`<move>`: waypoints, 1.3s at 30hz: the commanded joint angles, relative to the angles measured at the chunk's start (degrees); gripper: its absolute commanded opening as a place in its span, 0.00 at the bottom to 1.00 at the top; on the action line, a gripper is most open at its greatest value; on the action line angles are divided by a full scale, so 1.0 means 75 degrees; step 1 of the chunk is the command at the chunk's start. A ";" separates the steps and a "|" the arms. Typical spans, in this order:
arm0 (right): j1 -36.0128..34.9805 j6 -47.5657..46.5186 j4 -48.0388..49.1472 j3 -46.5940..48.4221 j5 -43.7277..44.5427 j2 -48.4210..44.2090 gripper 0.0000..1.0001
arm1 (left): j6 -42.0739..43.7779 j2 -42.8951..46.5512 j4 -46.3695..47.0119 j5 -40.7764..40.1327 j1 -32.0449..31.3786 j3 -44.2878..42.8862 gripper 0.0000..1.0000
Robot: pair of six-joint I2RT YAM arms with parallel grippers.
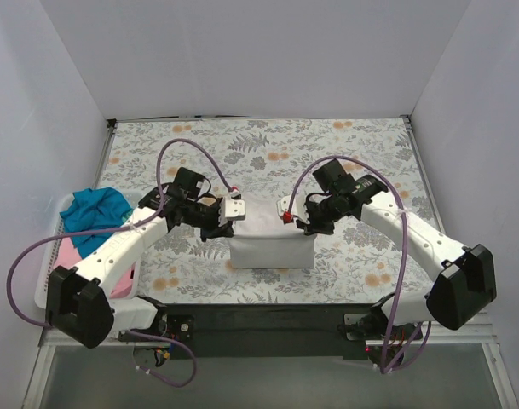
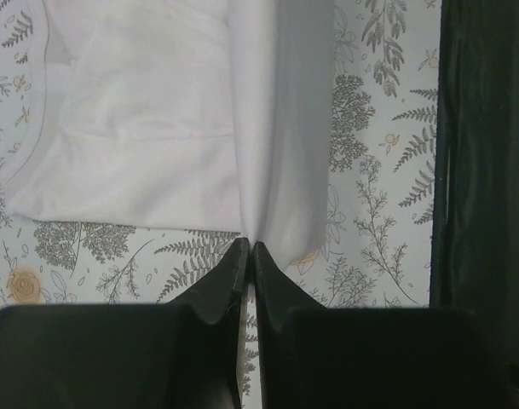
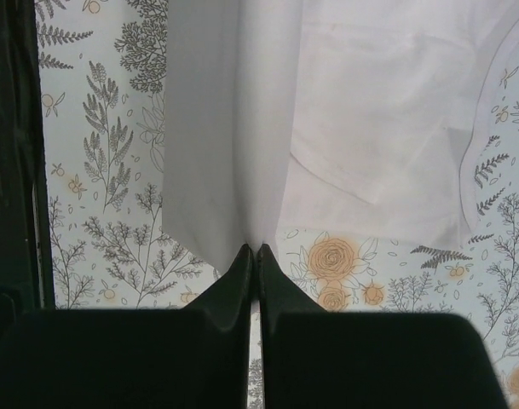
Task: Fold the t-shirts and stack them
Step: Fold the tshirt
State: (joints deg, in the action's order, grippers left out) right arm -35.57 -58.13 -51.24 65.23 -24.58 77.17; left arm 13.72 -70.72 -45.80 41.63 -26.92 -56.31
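A white t-shirt (image 1: 272,245) hangs between my two grippers over the middle of the floral table cover (image 1: 268,153), its lower part folded on the cover. My left gripper (image 1: 227,213) is shut on the shirt's left edge. The left wrist view shows the white cloth (image 2: 174,119) pinched at the closed tips (image 2: 249,247). My right gripper (image 1: 291,215) is shut on the shirt's right edge. In the right wrist view the cloth (image 3: 327,119) runs into the closed tips (image 3: 252,249). A teal-blue t-shirt (image 1: 95,208) and a pink one (image 1: 72,254) lie in the basket at the left.
A white slotted basket (image 1: 51,274) stands at the table's left edge beside the left arm. White walls enclose the table at the back and both sides. A black bar (image 1: 268,319) with the arm bases runs along the near edge.
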 commanded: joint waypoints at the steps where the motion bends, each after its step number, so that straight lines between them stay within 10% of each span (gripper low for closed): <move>1: 0.0312 -0.0265 -0.0281 0.0641 0.0090 0.0291 0.01 | 0.0267 -0.0425 0.0165 -0.0148 0.0260 -0.0412 0.00; 24: 0.1895 -0.1180 -0.0176 0.4428 -0.0766 0.6174 0.01 | -0.0176 -0.6342 0.1747 -0.0230 0.1503 -0.3963 0.00; 39: 0.1345 -0.0793 0.0668 0.1206 -0.1175 0.4023 0.01 | -0.0305 -0.3756 0.1267 0.0180 0.0976 -0.1095 0.00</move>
State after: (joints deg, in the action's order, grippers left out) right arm -24.32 -65.65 -44.71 79.15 -32.05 112.92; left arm 11.57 -106.13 -34.61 42.06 -18.96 -67.57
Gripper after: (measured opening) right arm 0.028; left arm 0.021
